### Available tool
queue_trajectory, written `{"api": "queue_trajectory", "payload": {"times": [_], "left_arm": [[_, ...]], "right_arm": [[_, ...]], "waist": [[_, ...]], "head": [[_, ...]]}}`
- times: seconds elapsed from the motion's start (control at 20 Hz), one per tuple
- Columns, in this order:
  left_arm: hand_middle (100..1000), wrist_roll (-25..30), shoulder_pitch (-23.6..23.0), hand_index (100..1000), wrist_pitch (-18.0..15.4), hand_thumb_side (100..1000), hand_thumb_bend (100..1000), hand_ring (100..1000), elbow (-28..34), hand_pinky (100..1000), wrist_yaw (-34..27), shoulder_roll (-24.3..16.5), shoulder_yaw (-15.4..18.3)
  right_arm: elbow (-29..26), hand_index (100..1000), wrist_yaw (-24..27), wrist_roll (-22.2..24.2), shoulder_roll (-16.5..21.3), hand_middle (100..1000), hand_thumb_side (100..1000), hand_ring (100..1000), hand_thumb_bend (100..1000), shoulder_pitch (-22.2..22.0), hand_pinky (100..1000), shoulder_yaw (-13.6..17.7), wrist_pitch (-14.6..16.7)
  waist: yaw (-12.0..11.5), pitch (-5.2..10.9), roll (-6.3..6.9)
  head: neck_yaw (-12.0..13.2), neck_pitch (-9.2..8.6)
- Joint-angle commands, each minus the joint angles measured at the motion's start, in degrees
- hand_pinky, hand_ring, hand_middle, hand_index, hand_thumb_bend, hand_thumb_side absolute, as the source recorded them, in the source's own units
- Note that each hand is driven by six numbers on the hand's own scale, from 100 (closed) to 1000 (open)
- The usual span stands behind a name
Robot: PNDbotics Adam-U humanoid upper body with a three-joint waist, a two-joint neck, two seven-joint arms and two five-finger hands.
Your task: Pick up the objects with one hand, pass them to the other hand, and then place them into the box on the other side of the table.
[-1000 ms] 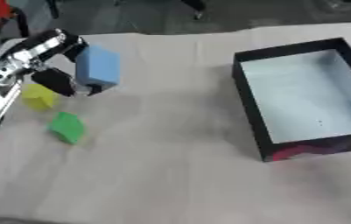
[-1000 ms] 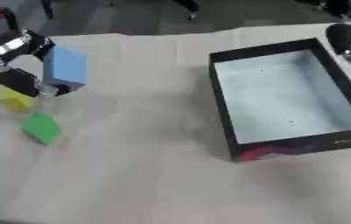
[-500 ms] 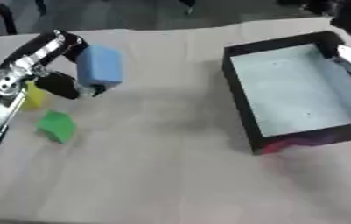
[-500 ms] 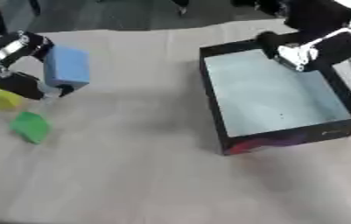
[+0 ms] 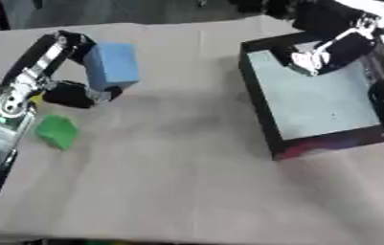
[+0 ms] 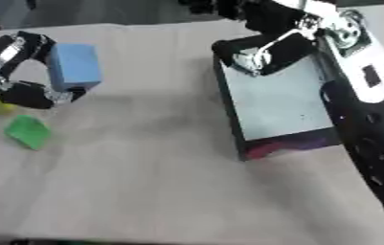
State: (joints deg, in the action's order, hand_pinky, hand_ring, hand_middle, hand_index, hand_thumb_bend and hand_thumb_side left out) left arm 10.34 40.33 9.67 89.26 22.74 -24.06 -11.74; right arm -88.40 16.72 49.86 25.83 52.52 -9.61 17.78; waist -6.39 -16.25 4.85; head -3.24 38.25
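Bench (image 5: 186,167): covered in beige cloth. Box (image 5: 266,119): rectangular, black walls, pale floor, at right. Block (image 5: 111,65): blue, foam-like, grasped off the bench by left hand (image 5: 57,72) fingers. Right hand (image 6: 270,45): above the box, fingers open, holding nothing. Green block (image 5: 57,132): on cloth.

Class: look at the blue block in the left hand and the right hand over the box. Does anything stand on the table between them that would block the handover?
Nothing visible does. The blue block sits in the left hand, the right hand hangs over the box, and only bare cloth lies between them.
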Motion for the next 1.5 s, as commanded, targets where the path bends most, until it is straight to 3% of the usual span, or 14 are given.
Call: {"api": "queue_trajectory", "payload": {"times": [0.05, 0.35, 0.75, 1.0, 1.05, 1.1, 1.5], "left_arm": [[404, -1.35, 0.38, 486, -0.16, 100, 152, 517, 2.24, 706, 1.39, 0.5, 0.84], [398, -1.48, -0.18, 482, 0.16, 100, 122, 511, 3.84, 707, 0.43, 3.44, 0.56], [393, -0.3, -0.59, 479, 0.81, 100, 100, 506, 6.26, 709, -2.34, 6.66, -0.42], [393, -0.06, -0.65, 479, 1.07, 100, 100, 506, 6.73, 709, -2.74, 7.21, -0.56], [387, -0.05, -0.72, 475, 1.08, 100, 100, 499, 6.85, 707, -2.85, 7.44, -0.58], [383, -0.08, -0.9, 471, 1.21, 100, 100, 496, 7.05, 705, -3.3, 8.23, -0.61], [374, -0.66, -1.09, 464, 3.35, 100, 100, 487, 7.14, 702, -7.21, 11.34, -0.96]], "right_arm": [[0.55, 1000, -1.31, 1.35, -0.9, 980, 100, 1000, 100, 1.97, 1000, -0.46, 2.05], [2.58, 1000, -4.35, 1.08, -3.21, 963, 100, 1000, 107, 3.75, 1000, -1.48, 4.13], [6.28, 1000, -10.15, 0.77, -6.02, 942, 100, 1000, 253, 5.76, 1000, -2.57, 8.44], [7.42, 1000, -11.38, 0.68, -6.55, 942, 100, 1000, 253, 6.08, 1000, -2.86, 10.33], [7.36, 1000, -11.43, 0.76, -6.7, 944, 100, 1000, 360, 6.25, 1000, -3.02, 10.56], [6.96, 1000, -11.52, 1.17, -7.12, 942, 100, 1000, 380, 6.75, 1000, -3.51, 11.09], [8.28, 1000, -13.99, 1.95, -8.25, 929, 100, 1000, 390, 7.62, 1000, -4.5, 17.33]], "waist": [[-0.34, 5.33, -0.84], [-1.33, 5.06, -0.84], [-2.17, 4.95, -0.84], [-2.32, 4.93, -0.83], [-2.44, 4.89, -0.87], [-2.6, 4.78, -0.91], [-2.93, 4.56, -0.96]], "head": [[-0.65, -0.39], [-2.12, -0.9], [-2.62, -1.64], [-2.67, -1.71], [-2.79, -1.77], [-2.95, -1.89], [-4.11, -1.79]]}}
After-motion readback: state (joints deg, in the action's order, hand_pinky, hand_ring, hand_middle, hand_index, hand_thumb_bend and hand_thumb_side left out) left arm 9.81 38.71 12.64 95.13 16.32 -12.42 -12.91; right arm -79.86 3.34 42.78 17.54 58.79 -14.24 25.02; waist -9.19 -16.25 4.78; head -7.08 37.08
